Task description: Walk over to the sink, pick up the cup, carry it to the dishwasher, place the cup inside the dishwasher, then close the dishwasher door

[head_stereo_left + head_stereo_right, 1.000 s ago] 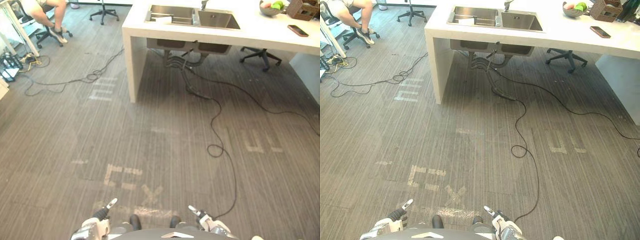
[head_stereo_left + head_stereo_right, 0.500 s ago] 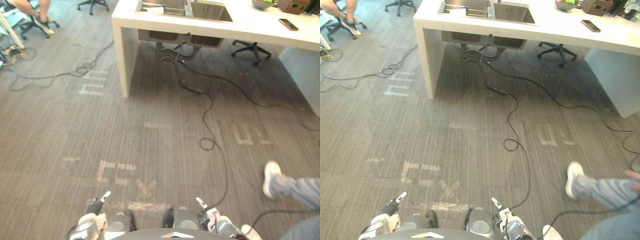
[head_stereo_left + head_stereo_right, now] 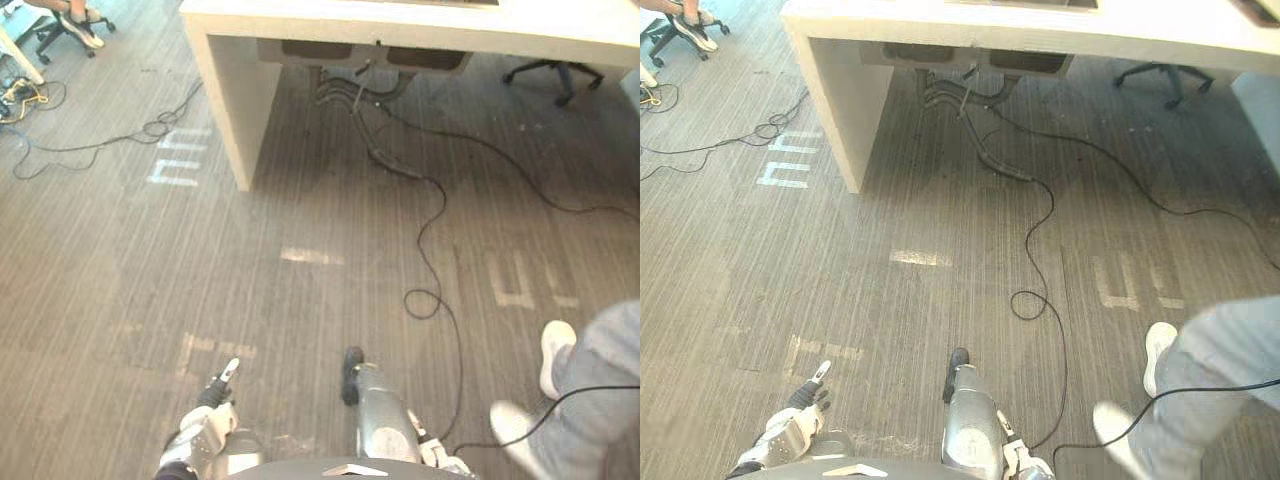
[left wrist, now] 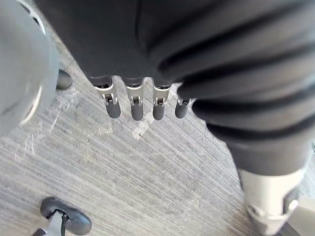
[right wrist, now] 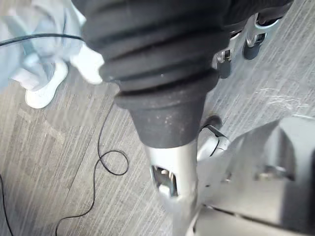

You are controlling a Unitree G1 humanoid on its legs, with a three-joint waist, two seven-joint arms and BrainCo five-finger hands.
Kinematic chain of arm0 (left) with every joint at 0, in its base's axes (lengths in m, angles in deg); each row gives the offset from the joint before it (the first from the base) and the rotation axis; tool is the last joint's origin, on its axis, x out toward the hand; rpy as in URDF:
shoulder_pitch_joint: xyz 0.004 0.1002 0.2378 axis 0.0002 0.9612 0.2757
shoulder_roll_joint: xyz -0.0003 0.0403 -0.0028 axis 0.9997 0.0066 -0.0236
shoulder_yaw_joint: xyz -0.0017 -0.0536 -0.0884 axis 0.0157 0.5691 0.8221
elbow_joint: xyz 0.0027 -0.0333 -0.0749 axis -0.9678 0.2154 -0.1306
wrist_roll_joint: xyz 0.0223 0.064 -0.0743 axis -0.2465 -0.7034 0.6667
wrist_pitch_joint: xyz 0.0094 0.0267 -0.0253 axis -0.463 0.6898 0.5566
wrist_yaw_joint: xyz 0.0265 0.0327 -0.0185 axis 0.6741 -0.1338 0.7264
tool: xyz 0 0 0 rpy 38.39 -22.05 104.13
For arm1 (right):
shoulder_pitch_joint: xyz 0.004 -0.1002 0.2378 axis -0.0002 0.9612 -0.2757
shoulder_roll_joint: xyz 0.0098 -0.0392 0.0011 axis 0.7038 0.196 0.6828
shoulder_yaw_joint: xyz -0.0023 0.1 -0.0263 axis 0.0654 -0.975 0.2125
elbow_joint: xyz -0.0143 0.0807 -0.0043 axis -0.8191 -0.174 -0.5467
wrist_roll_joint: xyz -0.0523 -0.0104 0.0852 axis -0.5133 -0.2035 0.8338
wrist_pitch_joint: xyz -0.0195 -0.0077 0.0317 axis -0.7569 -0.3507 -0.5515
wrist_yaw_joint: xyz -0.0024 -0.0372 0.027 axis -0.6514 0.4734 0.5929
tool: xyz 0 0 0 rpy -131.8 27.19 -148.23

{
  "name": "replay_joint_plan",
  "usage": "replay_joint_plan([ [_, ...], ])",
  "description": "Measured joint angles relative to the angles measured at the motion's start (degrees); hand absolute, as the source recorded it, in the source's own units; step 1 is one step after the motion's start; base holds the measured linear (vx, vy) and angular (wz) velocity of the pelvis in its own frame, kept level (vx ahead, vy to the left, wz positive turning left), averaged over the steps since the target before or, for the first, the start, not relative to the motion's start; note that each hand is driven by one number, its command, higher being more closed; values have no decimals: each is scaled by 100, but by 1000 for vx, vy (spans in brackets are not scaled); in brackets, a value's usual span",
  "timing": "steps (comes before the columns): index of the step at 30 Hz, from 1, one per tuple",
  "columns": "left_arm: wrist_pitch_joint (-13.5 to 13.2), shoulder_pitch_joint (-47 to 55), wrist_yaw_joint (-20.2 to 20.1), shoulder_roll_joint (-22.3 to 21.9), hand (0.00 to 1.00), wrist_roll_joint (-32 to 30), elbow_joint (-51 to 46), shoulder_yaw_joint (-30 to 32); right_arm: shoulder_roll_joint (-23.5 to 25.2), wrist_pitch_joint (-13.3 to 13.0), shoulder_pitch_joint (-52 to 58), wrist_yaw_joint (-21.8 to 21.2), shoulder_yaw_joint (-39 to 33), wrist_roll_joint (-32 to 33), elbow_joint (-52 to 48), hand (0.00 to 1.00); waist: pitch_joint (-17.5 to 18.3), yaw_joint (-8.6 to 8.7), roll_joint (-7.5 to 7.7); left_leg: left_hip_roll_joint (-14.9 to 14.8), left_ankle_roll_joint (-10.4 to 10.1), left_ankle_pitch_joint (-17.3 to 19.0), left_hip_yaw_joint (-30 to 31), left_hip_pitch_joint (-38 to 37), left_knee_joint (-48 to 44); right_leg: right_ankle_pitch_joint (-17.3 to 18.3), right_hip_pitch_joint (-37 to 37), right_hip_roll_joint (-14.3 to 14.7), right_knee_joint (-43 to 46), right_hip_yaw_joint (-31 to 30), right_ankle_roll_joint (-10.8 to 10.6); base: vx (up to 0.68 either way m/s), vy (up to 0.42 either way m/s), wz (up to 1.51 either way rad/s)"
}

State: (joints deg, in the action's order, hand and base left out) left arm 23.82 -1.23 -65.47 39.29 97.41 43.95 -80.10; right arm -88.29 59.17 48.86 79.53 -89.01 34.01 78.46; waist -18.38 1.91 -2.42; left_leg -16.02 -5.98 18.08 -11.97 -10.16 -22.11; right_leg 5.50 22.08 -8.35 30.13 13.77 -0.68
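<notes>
The white sink counter (image 3: 400,18) stands across the far side of the grey floor, and the undersides of its two basins (image 3: 300,50) show below the top. My left hand (image 3: 212,400) hangs low at my left side; in the left wrist view its fingers (image 4: 133,105) point straight down at the floor and hold nothing. My right hand (image 5: 224,66) hangs at my right side with relaxed fingers, also holding nothing.
A person's grey-trousered legs (image 3: 600,370) with white shoes (image 3: 555,350) stand close on my right. A seated person's feet (image 3: 80,25) and a chair are at the far left. Another office chair (image 3: 550,72) stands behind the counter. Loose cables (image 3: 160,128) lie left of the counter leg (image 3: 235,110).
The camera has moved forward and tipped down, so the counter is nearer and the sink's top has left the view. The person's legs have stepped further in on the right.
</notes>
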Motion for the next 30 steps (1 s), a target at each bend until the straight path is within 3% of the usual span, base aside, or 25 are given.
replay_joint_plan([
  [1,-23,-68,2,-64,0,131,-73,18,-3,63,-40,47,-6,-5,22,0,2,44,-55,-286,36,-481,12,420,-995,170,-216,90,-17,117,53,645,-386,16],
  [2,-118,-33,-17,-128,0,155,-238,21,-17,63,-18,79,-22,-44,67,0,-10,106,-158,-618,232,-1259,103,924,-2070,339,-659,234,-244,294,161,627,-370,31],
  [3,-186,-33,-30,-157,0,154,-323,20,-52,65,-23,73,-6,-155,77,0,-12,114,-190,-701,204,-1354,222,1195,-2646,382,-900,295,-395,329,190,605,-273,37],
  [4,-318,-78,-63,-174,0,141,-616,21,-98,58,-42,61,4,-389,86,0,-23,101,-191,-649,224,-1136,333,1703,-3659,410,-1358,349,-698,387,284,480,-130,25],
  [6,-523,-108,-74,-165,0,143,-1075,21,-142,19,-74,50,-15,-490,90,0,-42,2,-163,-269,192,-827,216,2178,-3960,433,-1998,367,-1166,457,273,473,-89,8],
  [8,-719,-139,-50,-145,0,141,-1764,19,-184,-78,-204,-38,-41,-467,78,0,-62,-124,-142,195,250,-644,-316,2555,-3066,399,-2503,334,-1558,518,147,445,-25,-3],
  [10,-868,-170,6,-128,0,127,-2402,16,-191,-144,-302,-115,-42,-459,-54,0,-76,-159,-132,650,318,-703,-729,2753,-1758,479,-2812,212,-1714,560,15,457,39,5],
  [11,-913,-161,100,-139,0,106,-2894,-7,-202,-231,-302,-155,-41,-439,-159,0,-83,-221,-134,1031,302,-997,-673,2825,-654,570,-2944,75,-1730,544,-117,546,101,-7],
  [12,-945,-100,216,-141,0,60,-3397,-24,-259,-292,-285,-179,-39,-402,-208,0,-79,-272,-165,1273,213,-1547,-515,2770,491,697,-3129,13,-1756,507,-250,445,114,-15],
  [13,-952,-80,263,-141,0,50,-3632,-27,-268,-309,-254,-181,-41,-394,-246,0,-88,-319,-209,1310,118,-1867,-437,2691,1028,777,-3256,13,-1775,478,-333,457,154,-27],
  [14,-961,-1,367,-152,0,-55,-4032,-37,-322,-300,-126,-194,-46,-341,-275,0,-73,-419,-421,1189,-74,-2279,-298,2431,1808,993,-3540,233,-1793,373,-518,468,180,-20],
  [15,-1006,51,385,-127,0,-106,-4214,-3,-333,-285,-33,-231,-107,-332,-238,0,-43,-416,-601,998,589,-3133,-385,2308,1752,1297,-3870,367,-1758,238,-636,459,194,-5],
  [16,-1006,-20,393,-125,0,-108,-4213,9,-292,-263,-60,-275,-158,-284,-161,0,-59,-388,-486,1103,1078,-3092,-397,2309,1605,1389,-3948,302,-1742,163,-601,405,182,28],
  [17,-1011,-171,383,-106,0,-118,-4314,130,-223,-170,-119,-322,-244,-165,-110,0,-71,-399,-252,1296,1080,-2954,-404,2324,1526,1441,-3930,224,-1808,68,-538,346,140,33],
  [18,-1018,-194,377,-100,0,-161,-4482,205,-198,-157,-166,-326,-301,-114,-98,0,-119,-435,-156,1381,1116,-2836,-404,2340,1441,1403,-3931,165,-1815,72,-501,377,135,24],
  [22,-1076,-102,399,-131,0,-567,-5245,165,-103,-166,-191,-309,-412,-120,162,0,-102,-652,-52,1484,1084,-2106,-424,2555,625,1130,-4009,-50,-1696,-51,-446,300,80,0],
  [24,-1077,-91,371,-135,0,-670,-5595,158,-46,-166,-122,-304,-559,-122,311,0,100,-656,63,1674,1151,-1932,-447,2529,672,1122,-3698,-257,-1011,-87,-450,262,87,10],
  [25,-1077,-89,323,-135,0,-764,-5817,147,-47,-232,-38,-298,-686,-121,353,0,298,-658,150,1801,1160,-1916,-463,2468,872,981,-3178,-479,-104,-203,-705,310,117,6],
  [26,-1069,-87,284,-120,0,-810,-6182,206,-53,-268,-49,-303,-783,-138,343,0,347,-639,272,1935,1218,-1858,-513,2321,954,603,-2658,-762,943,-403,-1376,313,113,-1],
  [27,-1066,-88,238,-114,0,-870,-6365,233,-49,-319,-58,-301,-814,-142,342,0,353,-631,316,1971,1281,-1756,-527,2269,942,323,-2418,-891,1445,-462,-1560,295,92,-13],
  [28,-1070,-113,223,-73,0,-1080,-6567,218,-12,-444,-58,-296,-912,-192,335,0,364,-635,402,2048,1268,-1614,-555,2045,990,10,-1964,-1126,2400,-554,-1526,280,72,-17],
  [29,-1066,-114,249,-29,0,-1244,-6620,216,-15,-534,-89,-277,-1012,-192,327,0,365,-621,395,2076,1241,-1531,-556,1750,1119,278,-1574,-1279,3038,-398,-1092,280,72,-18],
  [30,-1066,-114,261,-15,0,-1262,-6624,210,-36,-570,-96,-268,-1034,-191,328,0,364,-602,363,2066,1227,-1503,-536,1593,1198,479,-1434,-1317,3143,-247,-832,292,67,-11],
])
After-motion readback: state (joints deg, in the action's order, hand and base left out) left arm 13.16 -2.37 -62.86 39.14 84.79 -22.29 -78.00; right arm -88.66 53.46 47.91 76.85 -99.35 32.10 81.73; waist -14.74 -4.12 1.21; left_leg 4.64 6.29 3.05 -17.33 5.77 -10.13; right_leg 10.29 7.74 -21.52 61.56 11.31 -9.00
